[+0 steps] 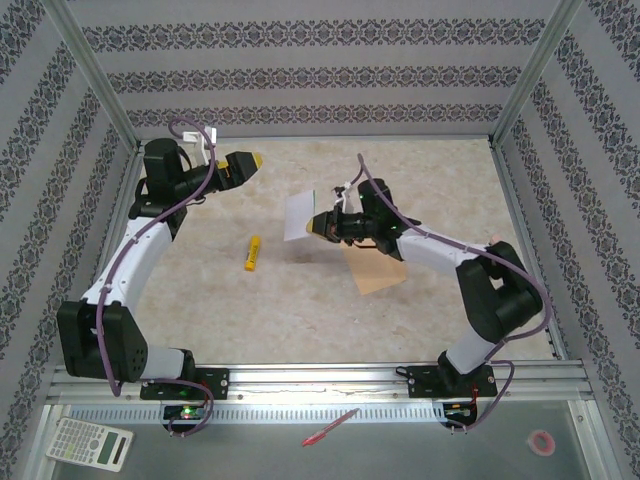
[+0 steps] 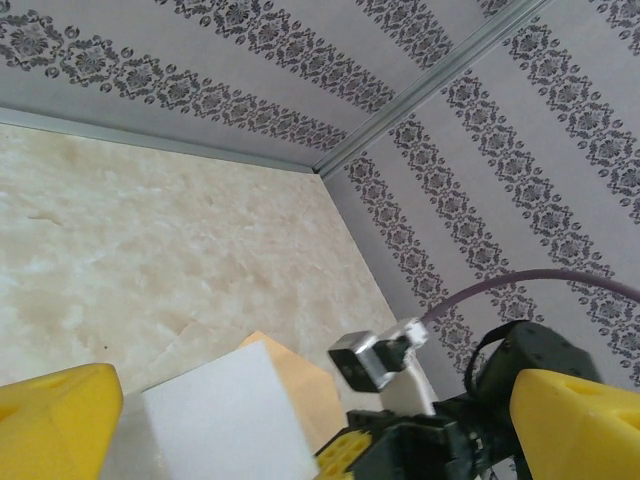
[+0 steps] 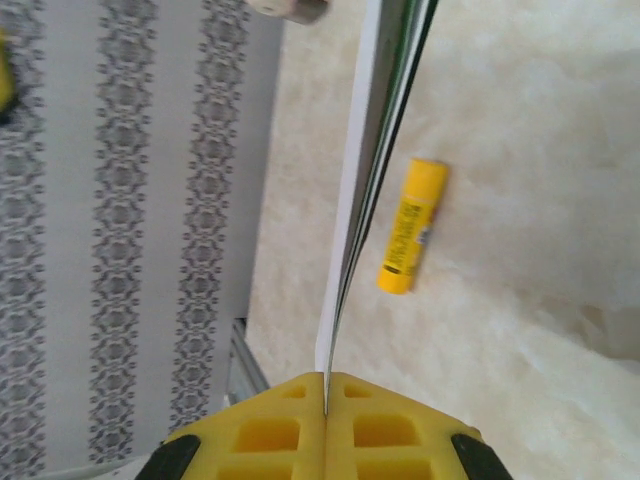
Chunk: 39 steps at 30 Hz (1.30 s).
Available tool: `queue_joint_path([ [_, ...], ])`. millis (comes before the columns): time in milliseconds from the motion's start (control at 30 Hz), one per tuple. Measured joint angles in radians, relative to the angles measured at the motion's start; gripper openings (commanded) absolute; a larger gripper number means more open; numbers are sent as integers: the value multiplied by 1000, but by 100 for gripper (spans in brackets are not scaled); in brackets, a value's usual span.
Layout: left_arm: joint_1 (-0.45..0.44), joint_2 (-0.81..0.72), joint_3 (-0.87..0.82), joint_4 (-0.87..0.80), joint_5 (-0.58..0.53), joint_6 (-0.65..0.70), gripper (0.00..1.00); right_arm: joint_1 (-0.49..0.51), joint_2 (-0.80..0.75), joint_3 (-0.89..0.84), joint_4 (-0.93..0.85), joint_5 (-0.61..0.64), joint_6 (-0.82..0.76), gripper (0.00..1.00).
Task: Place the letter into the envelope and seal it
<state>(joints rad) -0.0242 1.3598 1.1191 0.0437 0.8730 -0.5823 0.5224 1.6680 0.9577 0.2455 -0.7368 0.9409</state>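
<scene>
Letter [image 1: 299,215], one; envelope [image 1: 378,272], one; glue stick [image 1: 252,253], one.

There are two robot arms, the left arm [image 1: 135,255] and the right arm [image 1: 445,258], and two grippers, the left gripper [image 1: 254,160] and the right gripper [image 1: 316,226]. There is one letter [image 1: 298,214], one envelope [image 1: 378,270], one glue stick [image 1: 252,253], one calculator [image 1: 90,443], one red pen [image 1: 330,427], and one small round thing [image 1: 541,441], possibly a tape roll.
</scene>
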Motion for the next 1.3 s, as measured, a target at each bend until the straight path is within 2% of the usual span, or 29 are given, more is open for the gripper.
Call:
queue_joint_path([
  [167, 0, -16, -58, -2, -7, 3, 100, 31, 86, -2, -12, 71, 4, 0],
  [467, 0, -16, -124, 16, -6, -5, 100, 39, 187, -3, -10, 122, 4, 1],
  [767, 0, -16, -143, 39, 6, -16, 100, 39, 201, -2, -21, 152, -2, 29],
  [900, 0, -16, -143, 39, 9, -16, 100, 39, 201, 2, -68, 185, -16, 37],
  [1100, 0, -16, -143, 39, 9, -16, 100, 39, 201, 34, -127, 210, -37, 45],
  [1300, 0, -16, -143, 40, 9, -16, 100, 48, 221, 116, -147, 209, -50, 46],
])
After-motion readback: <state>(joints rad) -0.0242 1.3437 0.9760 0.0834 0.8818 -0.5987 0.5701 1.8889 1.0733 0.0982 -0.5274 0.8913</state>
